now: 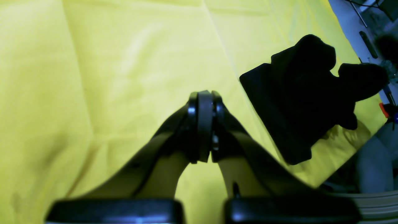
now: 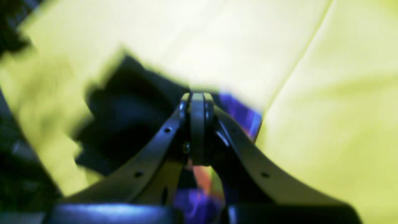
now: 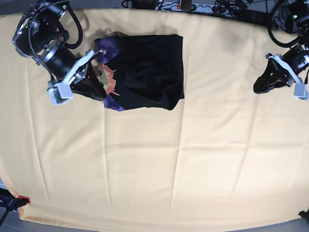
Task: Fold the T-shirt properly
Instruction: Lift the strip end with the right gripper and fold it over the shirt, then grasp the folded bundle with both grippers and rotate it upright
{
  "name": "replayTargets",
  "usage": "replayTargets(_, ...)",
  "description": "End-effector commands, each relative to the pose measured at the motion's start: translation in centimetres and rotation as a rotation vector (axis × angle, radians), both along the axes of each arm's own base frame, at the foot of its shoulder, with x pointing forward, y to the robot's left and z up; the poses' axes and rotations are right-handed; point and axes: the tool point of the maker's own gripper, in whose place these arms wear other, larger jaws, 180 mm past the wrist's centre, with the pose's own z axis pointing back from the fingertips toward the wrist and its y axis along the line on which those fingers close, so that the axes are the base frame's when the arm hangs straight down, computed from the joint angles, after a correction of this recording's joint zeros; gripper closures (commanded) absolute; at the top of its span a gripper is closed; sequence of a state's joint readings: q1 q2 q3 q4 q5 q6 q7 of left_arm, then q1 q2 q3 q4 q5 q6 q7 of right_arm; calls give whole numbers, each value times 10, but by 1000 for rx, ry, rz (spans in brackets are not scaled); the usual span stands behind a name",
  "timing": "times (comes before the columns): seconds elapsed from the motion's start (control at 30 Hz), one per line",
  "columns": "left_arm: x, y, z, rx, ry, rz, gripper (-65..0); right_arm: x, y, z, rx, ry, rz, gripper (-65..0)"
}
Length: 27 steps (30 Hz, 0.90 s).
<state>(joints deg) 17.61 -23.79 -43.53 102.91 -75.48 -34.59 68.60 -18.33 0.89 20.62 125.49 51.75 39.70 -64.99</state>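
Your black cotton T-shirt point(image 3: 147, 72) lies folded at the far left of the yellow-clothed table point(image 3: 193, 159). Both claws, right claw point(image 3: 99, 52) at its printed edge and left claw point(image 3: 264, 86) well apart, are pressed together, empty. Next, tidy the shirt's plain black right part.

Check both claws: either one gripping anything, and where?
Neither. Left claw is shut on nothing over the tablecloth. Right claw is shut too, above the T-shirt, no cloth between.

Robot lab bench: yellow tablecloth point(image 3: 193, 159) over table, power strip point(image 3: 193, 7) with cables along far edge.
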Motion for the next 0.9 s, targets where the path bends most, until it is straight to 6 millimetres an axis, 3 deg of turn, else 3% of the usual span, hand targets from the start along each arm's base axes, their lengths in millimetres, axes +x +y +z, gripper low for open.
replayTargets(0.0,4,0,14,-4,-47,-8,0,1,10,6,64,-26,23,0)
replayTargets(0.13,4,0,14,-4,-47,-9,0,-9,51,-18,155,66,136,0)
replayTargets(0.33,4,-3,18,-30,-60,-15,0,-45,138,-13,208,85,414,0)
replayTargets(0.5,3,-8,25,-66,-82,-37,0,-67,179,-19,94,50,561,0)
replayTargets(0.6,-3,-16,29,-57,-112,-107,0,-56,183,2,91,-39,580,0)
replayTargets(0.73,-7,-25,25,-29,-99,-160,0,-27,163,38,14,-207,502,0)
replayTargets(0.87,-17,-72,22,-37,-84,-322,0,9,122,50,-74,-311,347,0)
